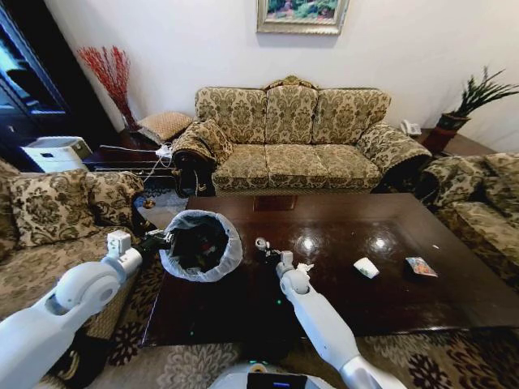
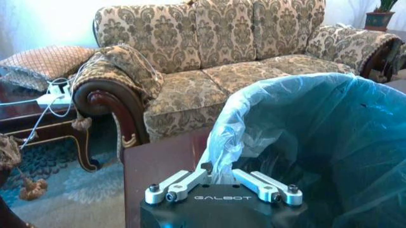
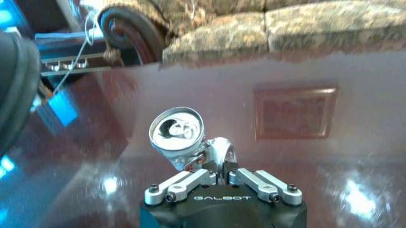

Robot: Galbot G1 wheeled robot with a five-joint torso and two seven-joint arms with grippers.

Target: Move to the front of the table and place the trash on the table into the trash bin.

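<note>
**Can in grip, bin next**

Now we are carrying a can [image 3: 176,133] in the closed right gripper [image 3: 212,159] above the table [image 1: 340,275], near the bin [image 1: 229,258]. Left gripper [image 2: 216,178] is pinching the bin's bag. Next, we judge: swinging over the opening, releasing.

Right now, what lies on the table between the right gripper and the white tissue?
Nothing: in the head view, bare glossy table separates the right gripper, shut on a can, from the white tissue.

White rounded arms, black wrists marked GALBOT, silver screwed linkages.
</note>
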